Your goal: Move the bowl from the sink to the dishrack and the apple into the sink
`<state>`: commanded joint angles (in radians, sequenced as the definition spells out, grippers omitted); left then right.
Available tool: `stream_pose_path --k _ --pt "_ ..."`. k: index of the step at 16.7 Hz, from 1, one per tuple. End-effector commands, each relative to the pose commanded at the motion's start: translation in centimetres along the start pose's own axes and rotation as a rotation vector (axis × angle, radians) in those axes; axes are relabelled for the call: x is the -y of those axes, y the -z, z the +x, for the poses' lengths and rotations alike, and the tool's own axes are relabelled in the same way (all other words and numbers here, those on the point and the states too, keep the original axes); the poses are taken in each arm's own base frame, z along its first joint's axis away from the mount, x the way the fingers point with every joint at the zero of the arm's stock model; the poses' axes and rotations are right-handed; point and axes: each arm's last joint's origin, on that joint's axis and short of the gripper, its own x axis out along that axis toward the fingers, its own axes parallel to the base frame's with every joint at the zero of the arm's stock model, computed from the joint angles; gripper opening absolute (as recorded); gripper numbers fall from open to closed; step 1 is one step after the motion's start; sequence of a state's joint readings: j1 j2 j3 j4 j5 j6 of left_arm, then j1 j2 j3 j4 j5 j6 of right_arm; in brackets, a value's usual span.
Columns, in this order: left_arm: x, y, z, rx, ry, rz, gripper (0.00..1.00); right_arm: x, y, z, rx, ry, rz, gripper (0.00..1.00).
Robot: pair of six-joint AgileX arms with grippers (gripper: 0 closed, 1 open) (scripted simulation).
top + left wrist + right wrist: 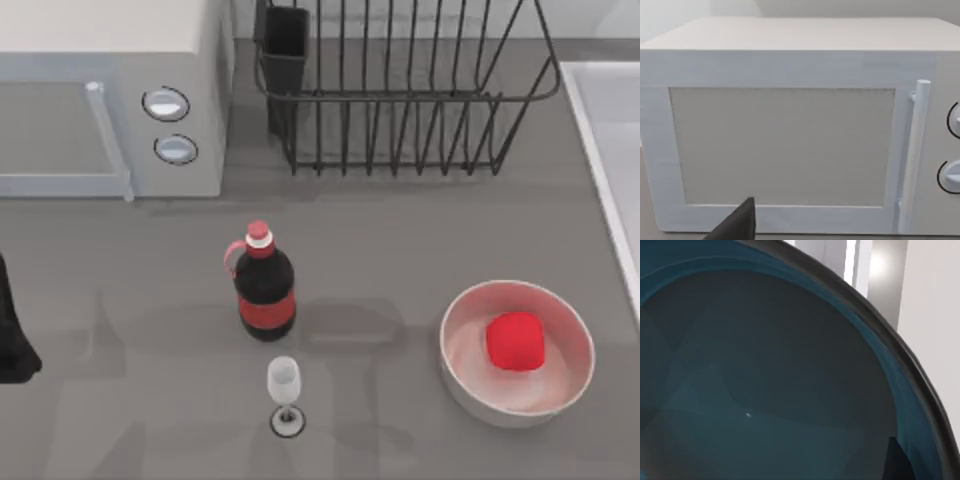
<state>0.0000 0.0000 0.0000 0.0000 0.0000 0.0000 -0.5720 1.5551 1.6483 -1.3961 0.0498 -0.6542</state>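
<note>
Right gripper: seen from its own wrist view, pressed close over the bowl point(765, 390), whose teal-blue inside and dark rim curved across that picture; a dark finger tip point(897, 460) lay at the bowl's inner wall. Whether the fingers were apart or clamped on the rim could not be told.

Left gripper: a dark finger tip point(737, 222) showed in the left wrist view, facing the white microwave point(790, 125) door; its fingers' state could not be told. Left arm point(15, 330) parked at the table's left edge.

Sink point(605, 150): pale basin, only its rim and a strip of floor seen at the table's right edge, just beside the dishrack.

Dishrack point(410, 100): black wire rack at the table's back, black utensil cup at its left corner, to the right of the microwave.

Apple point(515, 340): bright red, resting inside the whitish bowl point(470, 385) on the table's right front, near the sink rim.

Cola bottle point(265, 290): dark, red label and cap, upright at the table's middle.

Wine glass point(284, 390): clear, upright, just in front of the bottle.
</note>
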Motion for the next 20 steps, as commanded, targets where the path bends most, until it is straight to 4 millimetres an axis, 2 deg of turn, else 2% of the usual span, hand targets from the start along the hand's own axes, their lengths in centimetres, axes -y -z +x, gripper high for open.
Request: stream_pose_path --k 3,5,8,10,12,15,17,20 --pt "0.0 0.0 0.0 0.000 0.000 0.000 1.00 -3.9 -5.2 -0.3 0.159 0.153 -0.065 0.00" --pt "0.0 0.0 0.0 0.000 0.000 0.000 1.00 -7.7 -8.7 -1.0 0.318 0.240 -0.089 0.00" --pt "0.0 0.0 0.0 0.000 0.000 0.000 1.00 -15.2 -12.6 -3.2 0.605 0.303 -0.086 0.00" --pt "0.0 0.0 0.0 0.000 0.000 0.000 1.00 -20.7 -13.9 -5.1 0.802 0.290 -0.056 0.00" --pt "0.0 0.0 0.0 0.000 0.000 0.000 1.00 -26.2 -14.1 -7.2 0.985 0.236 -0.007 0.00" --pt "0.0 0.0 0.0 0.000 0.000 0.000 1.00 -33.1 -12.5 -10.2 1.201 0.106 0.084 0.00" --pt "0.0 0.0 0.0 0.000 0.000 0.000 1.00 -36.4 -11.0 -11.8 1.295 0.017 0.146 0.00" --pt "0.0 0.0 0.0 0.000 0.000 0.000 1.00 -38.8 -9.4 -13.2 1.365 -0.069 0.209 0.00"
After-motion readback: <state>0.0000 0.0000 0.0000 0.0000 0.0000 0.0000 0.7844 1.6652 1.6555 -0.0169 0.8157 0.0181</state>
